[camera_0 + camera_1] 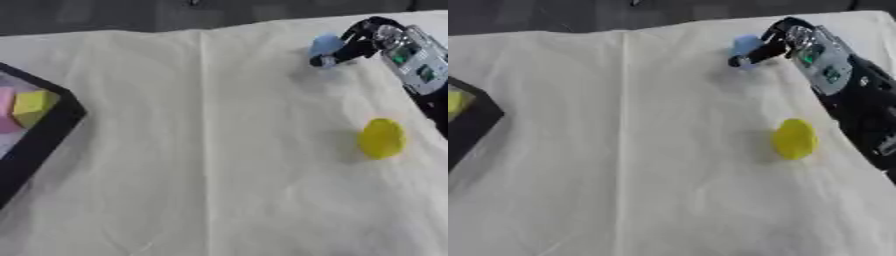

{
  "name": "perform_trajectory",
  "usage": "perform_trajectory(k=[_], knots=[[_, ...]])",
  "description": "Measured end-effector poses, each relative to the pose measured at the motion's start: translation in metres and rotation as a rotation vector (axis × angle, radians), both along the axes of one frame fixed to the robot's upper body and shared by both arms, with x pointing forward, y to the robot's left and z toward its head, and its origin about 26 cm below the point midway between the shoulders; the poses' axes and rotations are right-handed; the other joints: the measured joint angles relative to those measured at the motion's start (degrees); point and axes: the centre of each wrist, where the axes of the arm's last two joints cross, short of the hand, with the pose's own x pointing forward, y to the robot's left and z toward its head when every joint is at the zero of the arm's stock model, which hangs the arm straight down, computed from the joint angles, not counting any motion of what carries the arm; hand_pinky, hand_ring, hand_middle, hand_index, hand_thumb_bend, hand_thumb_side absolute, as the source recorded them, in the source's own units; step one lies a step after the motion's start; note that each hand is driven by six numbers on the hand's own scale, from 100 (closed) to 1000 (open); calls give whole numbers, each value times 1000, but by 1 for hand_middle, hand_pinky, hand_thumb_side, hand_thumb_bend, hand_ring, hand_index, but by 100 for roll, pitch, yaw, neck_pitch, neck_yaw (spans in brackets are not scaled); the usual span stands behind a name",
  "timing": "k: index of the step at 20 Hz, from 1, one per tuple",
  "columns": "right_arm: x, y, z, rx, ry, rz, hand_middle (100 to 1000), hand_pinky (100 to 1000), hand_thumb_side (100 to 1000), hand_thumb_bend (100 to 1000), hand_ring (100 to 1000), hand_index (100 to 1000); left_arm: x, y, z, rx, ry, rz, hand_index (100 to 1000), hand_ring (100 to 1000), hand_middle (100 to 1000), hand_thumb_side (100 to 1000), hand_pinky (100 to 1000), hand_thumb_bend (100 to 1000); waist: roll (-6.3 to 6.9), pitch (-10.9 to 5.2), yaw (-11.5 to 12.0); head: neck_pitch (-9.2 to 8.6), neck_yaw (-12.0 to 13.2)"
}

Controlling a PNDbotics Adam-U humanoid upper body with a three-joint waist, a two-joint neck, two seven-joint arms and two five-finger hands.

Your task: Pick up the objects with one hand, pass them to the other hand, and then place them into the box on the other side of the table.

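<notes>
One creased cream tablecloth (201, 165), right hand (372, 40) curled round pale-blue object (325, 45).

Both head-mounted eye views look steeply down on the cloth-covered table (201, 150) from close above. Shared: the cloth's middle and right; the left eye view shows more of the box (52, 125) at left.

Even, bright, diffuse light; cream cloth (219, 150) near washed out, no hard glare; both views soft, blurred overall; fine detail lost; yellow disc (381, 138) edges fuzzy, faint soft shadow on cloth to its left; right hand (773, 45) smeared, blue thing (326, 46) in it just a pale blur, dim grey shadow on cloth below it; box (44, 135) rim dark, little detail; far edge past the cloth dim; cloth creases show as weak shading.
</notes>
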Motion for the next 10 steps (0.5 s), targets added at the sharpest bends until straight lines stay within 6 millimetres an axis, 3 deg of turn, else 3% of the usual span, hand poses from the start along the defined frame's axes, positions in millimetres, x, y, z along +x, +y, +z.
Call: perform_trajectory(k=[4, 10], knots=[[0, 0, 0, 1, -2, -7, 745, 771, 453, 651, 775, 821, 0, 0, 0, 0, 1, 0, 698, 650, 585, 429, 723, 111, 0, 11, 2, 0, -3], [0, -1, -3, 15, -4, -25, 724, 760, 499, 503, 761, 802, 0, 0, -1, -1, 2, 0, 699, 651, 585, 429, 724, 108, 0, 24, 2, -1, -7]])
